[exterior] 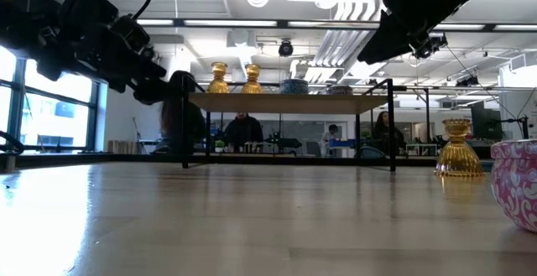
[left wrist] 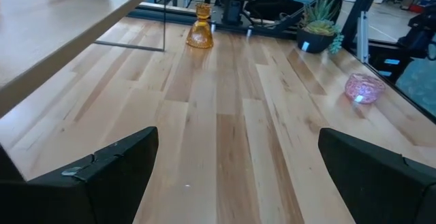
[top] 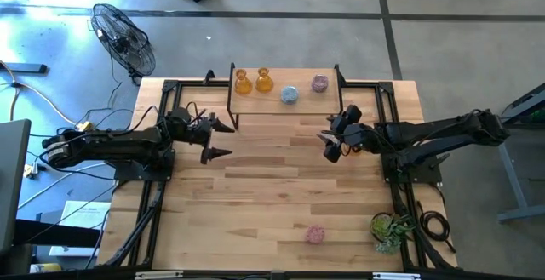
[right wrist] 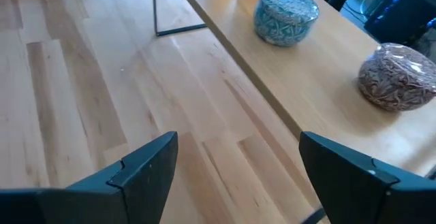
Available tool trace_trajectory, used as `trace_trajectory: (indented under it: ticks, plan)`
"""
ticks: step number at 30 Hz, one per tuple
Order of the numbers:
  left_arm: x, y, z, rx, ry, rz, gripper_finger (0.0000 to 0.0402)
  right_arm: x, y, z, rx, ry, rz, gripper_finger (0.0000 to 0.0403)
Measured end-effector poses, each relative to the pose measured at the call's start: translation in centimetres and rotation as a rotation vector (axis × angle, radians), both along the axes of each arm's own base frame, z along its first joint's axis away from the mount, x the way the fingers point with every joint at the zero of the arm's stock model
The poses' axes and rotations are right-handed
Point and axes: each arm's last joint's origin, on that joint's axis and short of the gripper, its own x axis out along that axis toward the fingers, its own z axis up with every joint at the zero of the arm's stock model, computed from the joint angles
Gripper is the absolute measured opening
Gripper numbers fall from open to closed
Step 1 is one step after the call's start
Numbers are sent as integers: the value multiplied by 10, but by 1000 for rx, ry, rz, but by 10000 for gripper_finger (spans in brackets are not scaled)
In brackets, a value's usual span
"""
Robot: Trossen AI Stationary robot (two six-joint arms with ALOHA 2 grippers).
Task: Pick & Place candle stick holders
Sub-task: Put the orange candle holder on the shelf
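My right gripper [top: 329, 145] hangs spread and empty at centre right. My left gripper [top: 223, 140], spread wide too, waits at centre left. Likely next is the loose amber holder [left wrist: 200, 35] by my right arm: I'd straddle its narrow neck squarely and squeeze softly, since glass slips. Count: three amber, two pink, one blue. Four sit on the shelf [top: 264, 103] up top, with one pink holder [top: 315, 234] at lower centre.
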Motion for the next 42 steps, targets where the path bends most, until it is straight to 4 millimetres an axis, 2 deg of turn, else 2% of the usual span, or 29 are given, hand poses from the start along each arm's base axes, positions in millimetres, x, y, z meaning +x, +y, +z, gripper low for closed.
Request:
trace_trajectory:
  ticks: [10, 22, 27, 35, 42]
  plan:
    - [0, -2, 2, -9, -22, -77, 399, 6, 5, 6, 102, -84, 140, 303]
    - [0, -2, 1, -11, -15, -76, 399, 0, 2, 3, 88, -57, 19, 303]
    - [0, -2, 0, -12, -10, -74, 399, -16, 2, 3, 232, -50, -35, 303]
    - [0, -2, 0, -13, -7, -73, 399, -57, 1, 9, 416, -62, -177, 303]
    - [0, -2, 0, -14, -6, -72, 399, -68, 3, 14, 507, -84, -126, 303]
